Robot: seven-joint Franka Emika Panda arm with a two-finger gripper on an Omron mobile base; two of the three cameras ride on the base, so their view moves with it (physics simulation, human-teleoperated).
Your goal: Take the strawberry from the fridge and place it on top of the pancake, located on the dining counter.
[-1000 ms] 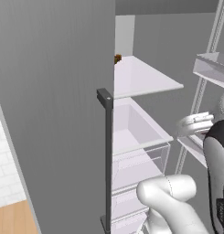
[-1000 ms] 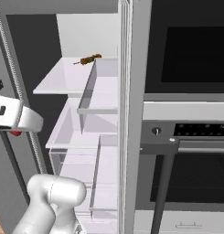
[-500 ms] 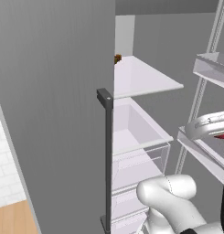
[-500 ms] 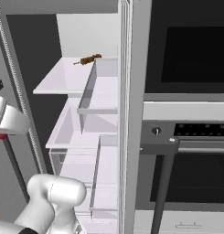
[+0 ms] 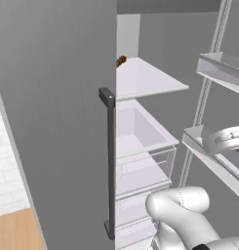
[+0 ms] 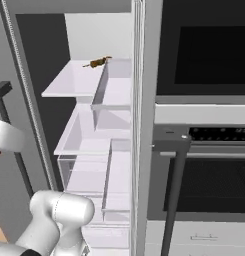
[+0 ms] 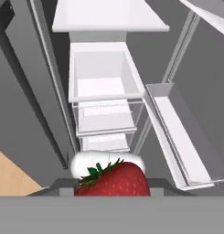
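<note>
One strawberry sits right up against the hand camera, red flesh and green leaves low in the frame, exactly where the gripper fingers would be. The berry hides the tips themselves, so strictly I cannot tell whether they are clamped on it, though carried fruit is my reading. (No shelf lies under it, which supports that.)

Handling, as a judgement: small, light and soft, so it bruises under hard pressure, and the seeded skin can slip. The broad shoulders below the leaves look like the safest hold, with gentle force and no quick swings.

Just beyond, the fridge stands open, its dark bar handle close by in the left base view. Clear drawers stack up past that, with a door bin to one side. Farthest back, on the white top shelf, lies a small brown food lump. Right of the fridge sits the black wall oven.
</note>
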